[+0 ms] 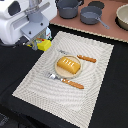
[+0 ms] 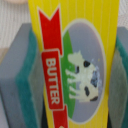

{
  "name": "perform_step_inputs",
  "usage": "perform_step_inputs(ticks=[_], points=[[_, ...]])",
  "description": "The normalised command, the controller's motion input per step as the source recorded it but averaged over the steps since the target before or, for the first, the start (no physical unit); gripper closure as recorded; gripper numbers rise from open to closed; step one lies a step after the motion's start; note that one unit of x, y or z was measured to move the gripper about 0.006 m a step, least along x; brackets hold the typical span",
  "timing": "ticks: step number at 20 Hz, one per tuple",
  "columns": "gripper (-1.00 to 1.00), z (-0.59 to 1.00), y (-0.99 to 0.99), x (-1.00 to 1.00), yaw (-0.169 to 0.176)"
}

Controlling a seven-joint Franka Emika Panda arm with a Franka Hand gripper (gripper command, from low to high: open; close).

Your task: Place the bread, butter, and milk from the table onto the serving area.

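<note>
One item placed: bread point(image 1: 68, 64) lies on the round tan plate point(image 1: 57, 73) in the middle of the serving area point(image 1: 95, 90).
Butter location: butter point(image 2: 75, 65) sits between the tool's pads; in the exterior view it shows as a yellow block point(image 1: 44, 45) under the arm, at the mat's far corner on the exterior view's left.
Tool state: tool point(image 2: 75, 70) is closed down onto the butter, with a grey, teal-edged pad point(image 2: 22, 75) flat against each long side of the pack.
Height: cannot tell from either view whether the pack is lifted or resting on the mat.
Milk: not visible in either view; possibly hidden behind the arm, cannot say.
Cutlery: orange-handled knife point(image 1: 86, 58) beyond the plate, orange-handled fork point(image 1: 67, 81) on its near side.
Step, my judgement: butter is being delivered; release is not yet done.
Risk 1: pack is right at the mat's corner, so a release here could leave it partly off the mat, on the black table point(image 1: 15, 65).
Risk 2: smooth, flat pack could slide or tilt in the pads if the arm moves fast.
Risk 3: carrying it inward could knock the knife or plate.
</note>
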Motion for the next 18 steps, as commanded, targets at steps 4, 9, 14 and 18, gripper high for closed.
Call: perform_step_inputs(ticks=[4, 9, 14, 18], points=[[1.00, 0.09, -0.59, 0.83, -0.056], [1.00, 0.03, -0.59, 0.83, -0.059], [1.00, 0.00, -0.57, 0.84, -0.063], [1.00, -0.11, -0.49, 0.84, -0.061]])
